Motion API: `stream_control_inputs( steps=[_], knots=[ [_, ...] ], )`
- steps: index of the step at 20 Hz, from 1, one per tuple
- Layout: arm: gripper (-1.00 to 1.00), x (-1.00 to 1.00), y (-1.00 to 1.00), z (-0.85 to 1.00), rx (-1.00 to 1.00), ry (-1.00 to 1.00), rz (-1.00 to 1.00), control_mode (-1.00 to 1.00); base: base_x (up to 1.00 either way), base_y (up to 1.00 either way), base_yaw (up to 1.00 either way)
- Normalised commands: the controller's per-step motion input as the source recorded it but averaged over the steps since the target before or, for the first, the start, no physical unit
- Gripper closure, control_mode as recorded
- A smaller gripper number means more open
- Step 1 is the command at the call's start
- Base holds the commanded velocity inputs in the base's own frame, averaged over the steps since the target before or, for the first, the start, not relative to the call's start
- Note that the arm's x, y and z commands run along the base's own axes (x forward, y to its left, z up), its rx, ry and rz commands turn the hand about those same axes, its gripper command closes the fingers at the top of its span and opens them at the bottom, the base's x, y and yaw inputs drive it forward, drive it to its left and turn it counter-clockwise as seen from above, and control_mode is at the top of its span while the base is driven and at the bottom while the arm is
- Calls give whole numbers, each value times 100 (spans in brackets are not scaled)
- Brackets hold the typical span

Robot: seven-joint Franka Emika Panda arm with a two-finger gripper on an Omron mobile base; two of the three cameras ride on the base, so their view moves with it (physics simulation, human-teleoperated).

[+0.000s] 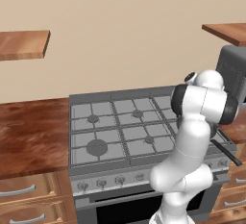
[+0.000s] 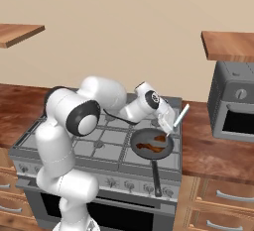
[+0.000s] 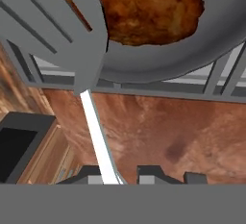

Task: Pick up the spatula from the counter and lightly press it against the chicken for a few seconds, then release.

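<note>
Spatula handle clamped in the claw, blade over part of the chicken in the pan

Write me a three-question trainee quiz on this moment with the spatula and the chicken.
1. True or false: the gripper is open and holds nothing.
2. What lies in the pan? A) chicken B) eggs C) nothing
3. Fill in: the spatula has a white handle, and its slotted blade is ____.
Key: 1 false, it grips the spatula's handle; 2 A; 3 grey.
</note>
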Motion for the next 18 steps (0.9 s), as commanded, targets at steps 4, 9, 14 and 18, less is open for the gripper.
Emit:
stream_control_inputs(
  steps=[4,9,14,18],
  knots=[
    [100,-24,-17,16,3,-5,5,-100,0,0,0],
    [100,-73,-12,59,10,-13,11,-100,0,0,0],
    [100,-75,1,74,13,-7,13,-100,0,0,0],
    [100,-63,21,43,17,-3,18,-100,0,0,0]
  ],
)
